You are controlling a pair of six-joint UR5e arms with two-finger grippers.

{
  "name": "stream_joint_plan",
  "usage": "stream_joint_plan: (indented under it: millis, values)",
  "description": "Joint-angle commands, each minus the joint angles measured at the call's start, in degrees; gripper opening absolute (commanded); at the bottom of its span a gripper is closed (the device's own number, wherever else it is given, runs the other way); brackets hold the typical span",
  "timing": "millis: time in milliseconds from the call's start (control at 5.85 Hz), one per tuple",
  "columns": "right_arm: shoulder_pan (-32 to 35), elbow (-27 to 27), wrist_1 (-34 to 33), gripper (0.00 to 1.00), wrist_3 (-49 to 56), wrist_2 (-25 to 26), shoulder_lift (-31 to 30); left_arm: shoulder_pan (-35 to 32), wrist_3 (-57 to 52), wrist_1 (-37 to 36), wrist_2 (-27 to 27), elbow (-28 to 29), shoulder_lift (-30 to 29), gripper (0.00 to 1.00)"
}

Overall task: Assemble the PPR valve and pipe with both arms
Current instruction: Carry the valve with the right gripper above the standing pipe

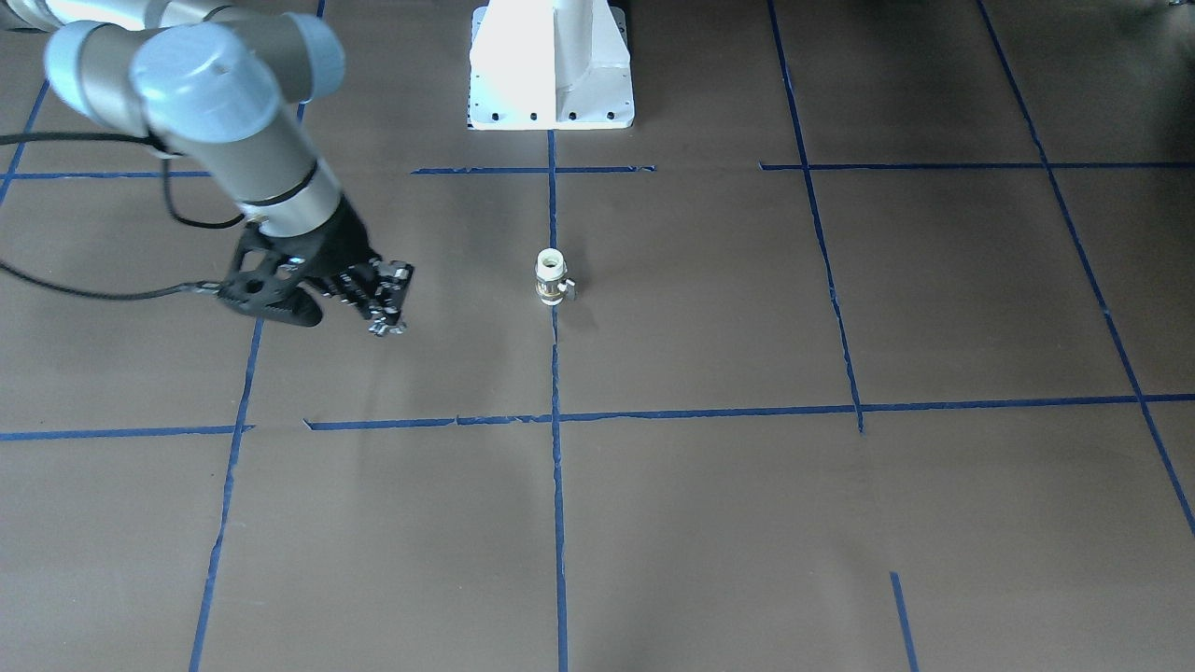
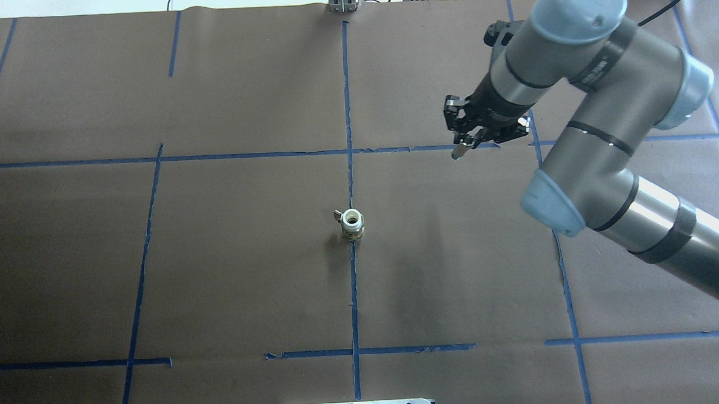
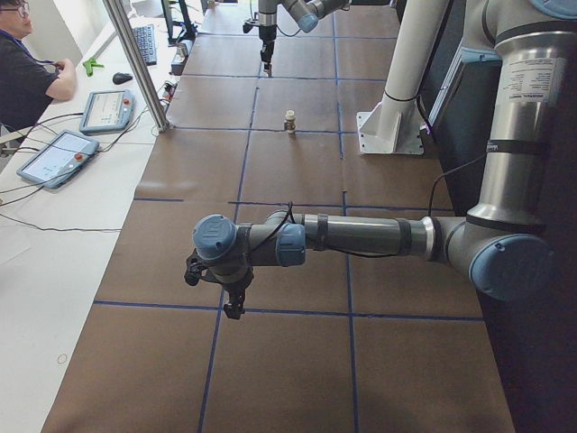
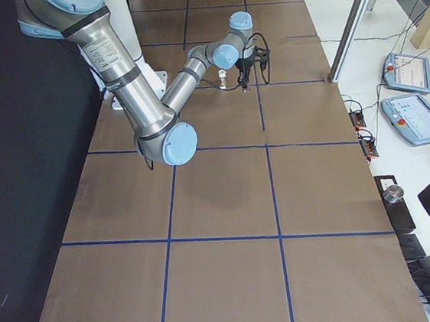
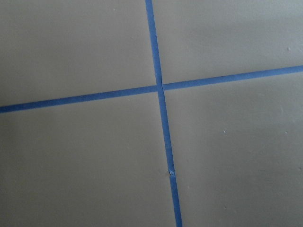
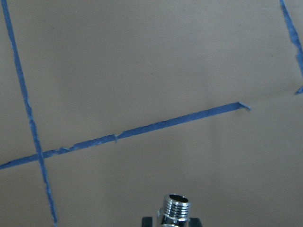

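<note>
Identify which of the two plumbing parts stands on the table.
The valve with white ends, upright on a blue tape line; the chrome fitting is in the right end effector.

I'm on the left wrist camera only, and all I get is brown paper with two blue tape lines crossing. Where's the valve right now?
Observer: The PPR valve stands upright on the centre blue tape line, and nothing is touching it.
Operator: And the pipe?
Observer: The right gripper is holding it off to the side of the valve. The right wrist view shows the pipe as a chrome threaded end between the fingers.
Operator: So where is my left arm?
Observer: The left gripper hangs well above the table toward the robot's left end, far from the valve. Only the exterior left view shows it, so I can't tell whether it's open or shut.
</note>
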State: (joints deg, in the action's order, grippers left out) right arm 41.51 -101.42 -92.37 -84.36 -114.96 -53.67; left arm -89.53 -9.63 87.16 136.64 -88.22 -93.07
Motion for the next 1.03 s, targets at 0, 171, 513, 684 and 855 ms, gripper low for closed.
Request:
stream_joint_plan:
  millis: [0, 171, 513, 684, 855]
  values:
    - [-6.6, 0.0, -8.4, 0.0, -13.3, 5.2, 7.9, 0.1, 0.1, 0.3, -0.2, 0.1, 0.0, 1.0]
    - [-10.4, 0.0, -8.7, 0.0, -17.7, 9.9, 8.8, 0.1, 0.1, 0.3, -0.2, 0.2, 0.0, 1.0]
    - [-14.6, 0.5, -12.9, 0.0, -20.9, 11.9, 12.2, 0.1, 0.1, 0.3, -0.2, 0.2, 0.1, 1.0]
    - [-14.7, 1.7, -13.2, 0.0, -21.1, 12.1, 13.5, 0.0, 0.1, 0.3, -0.2, 0.2, 0.1, 1.0]
    - [-14.7, 2.2, -13.2, 0.0, -21.0, 12.1, 13.8, 0.0, 0.1, 0.3, -0.2, 0.2, 0.1, 1.0]
